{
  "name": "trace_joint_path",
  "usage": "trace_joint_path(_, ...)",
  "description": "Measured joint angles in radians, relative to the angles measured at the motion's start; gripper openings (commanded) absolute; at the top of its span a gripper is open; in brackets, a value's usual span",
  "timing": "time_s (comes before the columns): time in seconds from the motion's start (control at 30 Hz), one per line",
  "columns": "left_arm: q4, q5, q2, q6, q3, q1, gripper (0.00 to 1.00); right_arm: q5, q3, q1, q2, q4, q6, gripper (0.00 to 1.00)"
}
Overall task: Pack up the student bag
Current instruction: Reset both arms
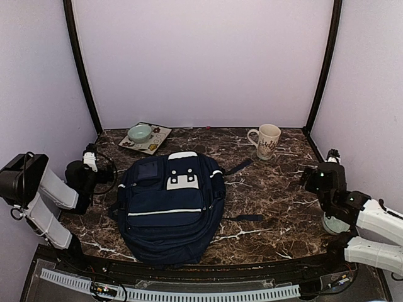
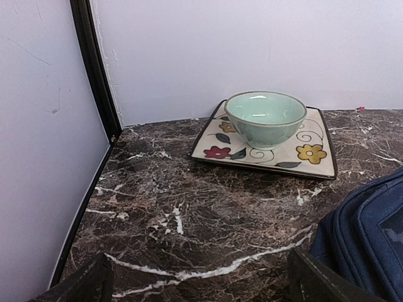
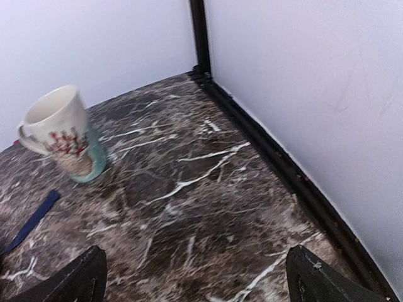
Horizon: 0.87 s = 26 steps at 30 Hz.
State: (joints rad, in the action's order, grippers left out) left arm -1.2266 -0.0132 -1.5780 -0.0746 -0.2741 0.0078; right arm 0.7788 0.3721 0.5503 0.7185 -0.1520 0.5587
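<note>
left gripper (image 2: 198, 272) hangs by the table's (image 1: 277, 201) left edge, fingers spread wide, holding nothing. right gripper (image 3: 196, 263) sits near the right edge, also wide apart and empty. bag (image 1: 170, 207) lies flat mid-table, toward the near edge. bowl (image 2: 265, 116) sits on a plate (image 2: 315, 157) in the far left corner. mug (image 1: 267, 140) stands upright toward the far right corner.

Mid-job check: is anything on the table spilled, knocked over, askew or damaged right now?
Nothing stands out. The student bag lies flat in the middle of the table. The mug stands upright at the back right, and the bowl sits upright on the flowered plate at the back left. No spills or damage show.
</note>
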Motion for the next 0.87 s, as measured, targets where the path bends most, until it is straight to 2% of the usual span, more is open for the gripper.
trace_joint_path(0.13, 0.000, 0.003, 0.000, 0.000, 0.000, 0.001, 0.99, -0.097, -0.055, -0.247, 0.052, 0.227, -0.166, 1.00)
trace_joint_path(0.23, 0.000, 0.005, 0.000, 0.000, 0.000, 0.001, 0.99, -0.204, -0.089, -0.383, 0.146, 0.425, -0.251, 1.00)
trace_joint_path(0.33, 0.000, 0.006, 0.000, 0.000, 0.000, 0.001, 0.99, -0.271, -0.140, -0.462, 0.282, 0.629, -0.293, 1.00)
trace_joint_path(0.47, 0.000, 0.006, 0.000, 0.000, 0.000, 0.001, 0.99, -0.333, -0.195, -0.507, 0.517, 0.878, -0.334, 0.99)
trace_joint_path(0.67, 0.000, 0.006, 0.000, 0.000, 0.000, 0.001, 0.99, -0.519, -0.192, -0.574, 0.780, 1.299, -0.424, 0.99)
trace_joint_path(0.87, 0.000, 0.008, 0.000, 0.000, 0.000, 0.001, 0.98, -0.603, -0.168, -0.579, 0.813, 1.354, -0.456, 0.99)
